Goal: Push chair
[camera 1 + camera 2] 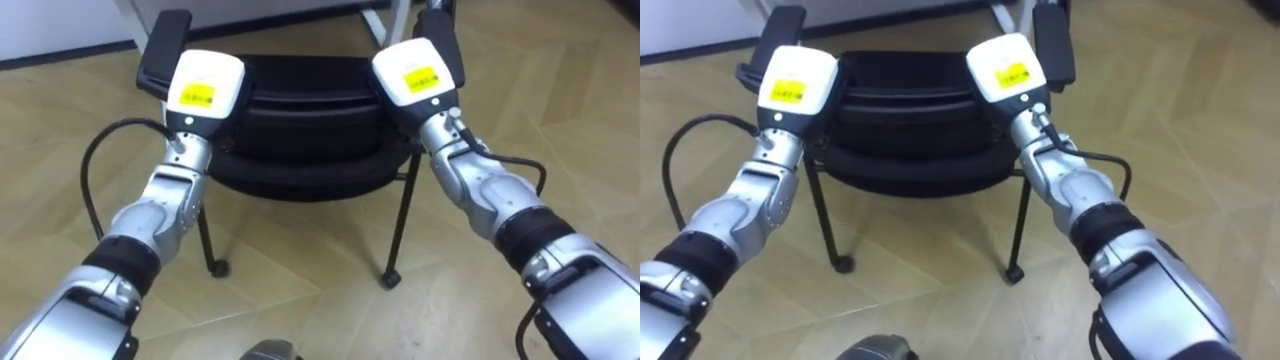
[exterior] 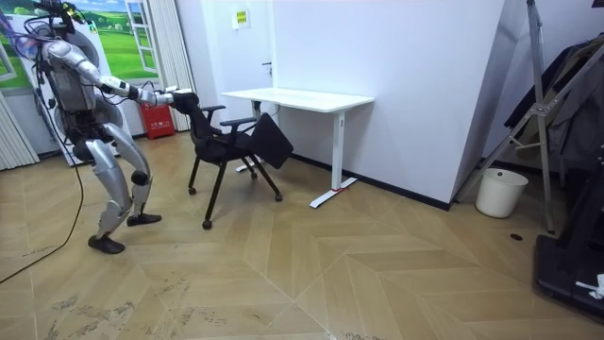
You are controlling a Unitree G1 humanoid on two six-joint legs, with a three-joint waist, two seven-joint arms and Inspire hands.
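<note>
- Two hands, the left hand and the right hand, sit at the top of the backrest of the black padded chair with armrests and castors, which stands on the wood floor just before the robot.
- Step: pushing the chair; this calls for even forward pressure from both arms.
- Fingers: hidden behind the backrest, so I cannot tell whether they are curled or straight.

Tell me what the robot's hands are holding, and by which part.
Its left hand and right hand both sit at the top of the backrest of the black chair; whether they grip or just press cannot be told.
</note>
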